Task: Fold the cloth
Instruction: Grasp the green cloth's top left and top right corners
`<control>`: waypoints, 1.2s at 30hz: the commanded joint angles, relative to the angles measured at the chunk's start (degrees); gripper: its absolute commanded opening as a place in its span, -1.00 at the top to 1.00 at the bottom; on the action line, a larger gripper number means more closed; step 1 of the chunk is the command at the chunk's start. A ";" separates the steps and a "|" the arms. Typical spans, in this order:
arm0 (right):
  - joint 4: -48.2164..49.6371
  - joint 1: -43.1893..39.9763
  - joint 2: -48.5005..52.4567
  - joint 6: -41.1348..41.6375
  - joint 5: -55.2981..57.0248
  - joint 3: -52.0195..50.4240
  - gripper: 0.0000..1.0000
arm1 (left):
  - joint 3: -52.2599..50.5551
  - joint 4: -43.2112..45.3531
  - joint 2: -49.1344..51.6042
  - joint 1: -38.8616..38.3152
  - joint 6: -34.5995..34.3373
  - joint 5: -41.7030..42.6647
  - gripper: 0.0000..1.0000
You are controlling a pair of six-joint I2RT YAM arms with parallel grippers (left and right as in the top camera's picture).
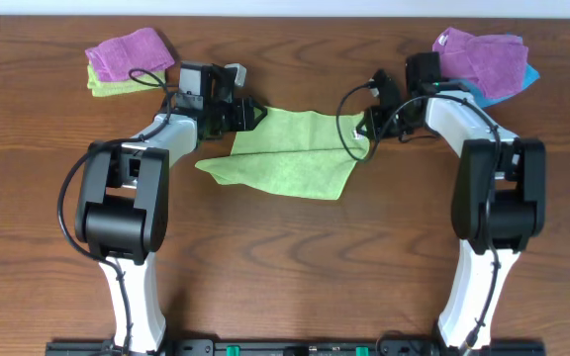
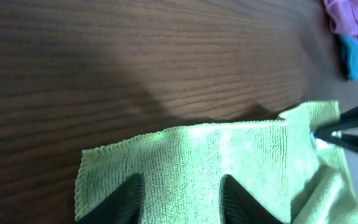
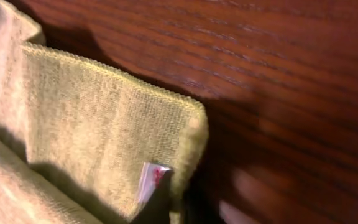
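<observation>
We see the cloth lying near the middle of the table. At its 2 o'clock corner the right gripper is pressed together, pinching the cloth beside the white tag. At 10 o'clock the left gripper rests on the edge, its fingers apart.

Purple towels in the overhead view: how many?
2. One purple towel far left, atop a yellow-green towel; another far right, over a blue cloth. More may hide beneath.
</observation>
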 commanded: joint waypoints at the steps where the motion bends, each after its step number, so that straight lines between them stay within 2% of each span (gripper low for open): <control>1: 0.63 0.37 1.27 1.14 -0.24 -0.50 0.97 | 1.09 -0.09 1.60 0.17 0.11 0.28 0.52; 5: 0.59 0.35 1.27 1.09 -0.24 -0.48 0.97 | 1.09 -0.07 1.60 0.31 0.11 0.09 0.50; 7: 0.57 0.35 1.27 1.11 -0.24 -0.48 0.97 | 1.09 -0.02 1.57 0.63 0.11 -0.61 0.01; 10: 0.15 0.35 1.27 1.09 -0.24 -0.48 0.97 | 1.09 -0.02 1.57 1.22 0.11 -3.89 -0.45; 11: -0.04 0.35 1.27 1.07 -0.24 -0.48 0.97 | 1.09 0.02 1.57 1.38 0.13 -5.51 -0.51; 22: -1.36 0.35 1.27 1.03 -0.24 -0.48 0.97 | 1.09 3.93 1.66 1.42 3.56 -9.22 -0.68; 31: -2.32 0.35 1.27 0.55 -0.24 -0.48 0.97 | 1.09 3.28 3.54 1.36 3.56 -7.52 -0.67; 36: -2.36 0.35 1.27 0.42 -0.24 -0.48 0.97 | 1.09 0.96 3.54 1.36 3.54 -5.01 -0.54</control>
